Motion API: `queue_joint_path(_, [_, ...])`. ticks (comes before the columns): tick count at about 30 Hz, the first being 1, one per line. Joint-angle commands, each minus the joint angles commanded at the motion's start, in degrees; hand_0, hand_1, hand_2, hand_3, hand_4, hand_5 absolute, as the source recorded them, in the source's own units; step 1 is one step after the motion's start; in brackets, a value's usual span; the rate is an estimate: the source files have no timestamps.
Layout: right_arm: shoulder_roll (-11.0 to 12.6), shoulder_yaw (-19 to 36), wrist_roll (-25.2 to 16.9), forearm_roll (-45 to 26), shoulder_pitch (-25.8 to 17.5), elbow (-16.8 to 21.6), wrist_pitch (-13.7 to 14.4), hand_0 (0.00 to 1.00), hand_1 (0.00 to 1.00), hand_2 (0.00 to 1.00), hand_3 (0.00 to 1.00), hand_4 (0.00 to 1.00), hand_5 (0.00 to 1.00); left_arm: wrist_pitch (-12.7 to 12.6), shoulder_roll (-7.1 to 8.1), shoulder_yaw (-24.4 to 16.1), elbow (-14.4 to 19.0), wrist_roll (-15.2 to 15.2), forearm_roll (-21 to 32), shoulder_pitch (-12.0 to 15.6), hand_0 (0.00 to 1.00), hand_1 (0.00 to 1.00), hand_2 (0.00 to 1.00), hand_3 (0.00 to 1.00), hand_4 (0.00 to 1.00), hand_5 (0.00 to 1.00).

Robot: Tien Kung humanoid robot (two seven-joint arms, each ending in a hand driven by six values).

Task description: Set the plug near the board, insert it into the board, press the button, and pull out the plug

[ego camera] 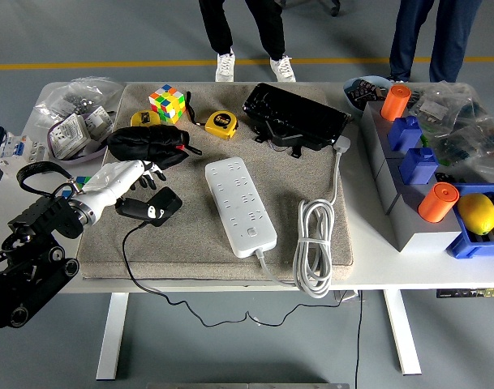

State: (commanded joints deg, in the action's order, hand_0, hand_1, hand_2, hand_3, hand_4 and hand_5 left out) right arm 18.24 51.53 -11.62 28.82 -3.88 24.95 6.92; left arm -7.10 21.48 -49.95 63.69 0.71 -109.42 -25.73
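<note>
left hand: fingers relaxed, holds nothing | black plug: lies on the mat just below the fingers, apart from them | power board: well to the right of the hand | risk: the plug's cable hangs over the counter edge and may drag the plug off-line during the carry

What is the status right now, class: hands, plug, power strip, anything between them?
Left hand open, beside the plug, not gripping. Black plug adapter lies on grey mat, apart from white power strip. Nothing between them. Right hand out of view.
</note>
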Motion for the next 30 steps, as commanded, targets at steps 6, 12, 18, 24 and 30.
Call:
queue_joint_path(6, [0.0, 0.0, 0.0, 0.0, 0.0, 0.0, 0.0, 0.607, 0.607, 0.554, 0.546, 0.757, 0.224, 0.6, 0.34, -2.8, 2.5, 0.2, 0.5, 0.6, 0.447, 0.602, 0.614, 0.703, 0.998, 0.440])
queue_joint_path(12, [-0.1, -0.1, 0.0, -0.1, 0.0, -0.1, 0.0, 0.607, 0.607, 0.554, 0.546, 0.756, 0.223, -3.9, 0.18, -5.6, 5.0, -5.5, 8.7, 1.4, 0.450, 0.616, 0.635, 0.706, 0.998, 0.499])
queue_joint_path(18, [-0.2, -0.2, 0.2, -0.2, 0.2, -0.2, 0.1, 0.607, 0.607, 0.554, 0.546, 0.757, 0.223, -9.8, -1.82, -7.6, 5.6, -11.2, 19.4, 2.2, 0.529, 0.647, 0.660, 0.712, 0.998, 0.561])
queue_joint_path(24, [-0.3, -0.4, 0.9, -0.3, 0.5, -0.4, 0.5, 0.607, 0.607, 0.554, 0.546, 0.756, 0.223, -14.4, -5.69, -11.8, 5.0, -15.8, 28.0, 4.9, 0.534, 0.654, 0.667, 0.722, 0.998, 0.481])
queue_joint_path(30, [-0.2, -0.6, 1.1, -0.8, 0.4, -0.9, 0.7, 0.607, 0.607, 0.557, 0.546, 0.755, 0.226, -16.6, -7.70, -16.0, 5.3, -18.8, 34.5, 6.1, 0.545, 0.656, 0.678, 0.680, 0.972, 0.431])
